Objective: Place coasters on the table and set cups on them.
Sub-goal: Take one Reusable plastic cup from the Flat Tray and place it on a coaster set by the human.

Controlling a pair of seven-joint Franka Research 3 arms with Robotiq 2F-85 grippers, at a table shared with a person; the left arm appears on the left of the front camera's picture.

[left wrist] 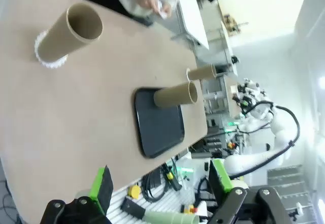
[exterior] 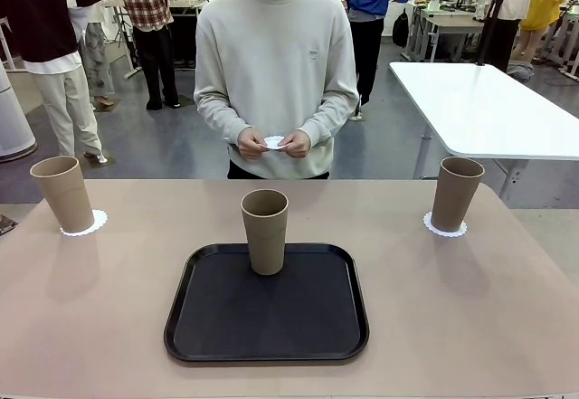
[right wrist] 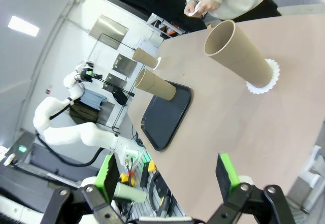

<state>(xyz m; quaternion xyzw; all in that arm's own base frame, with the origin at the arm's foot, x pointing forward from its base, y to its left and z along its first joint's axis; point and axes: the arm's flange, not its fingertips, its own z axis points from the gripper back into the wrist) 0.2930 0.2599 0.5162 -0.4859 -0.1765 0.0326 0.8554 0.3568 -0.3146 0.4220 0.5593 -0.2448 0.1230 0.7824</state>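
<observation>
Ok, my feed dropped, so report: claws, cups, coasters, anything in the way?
Left claw and right claw open, empty. Left cup and right cup on coasters; third cup on black tray. Person holds last coaster. Nothing blocking.

Cups (exterior: 63,193) on coasters (exterior: 90,225) are set at ten and two o'clock; a third cup (exterior: 265,232) is stood on the tray (exterior: 267,327), at its twelve.

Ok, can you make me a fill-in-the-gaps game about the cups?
1. The middle cup stands on the black ____.
2. The left cup and the right cup each stand on a white ____.
3. The spare coaster is in the person's ____.
Missing words: tray, coaster, hands.
</observation>
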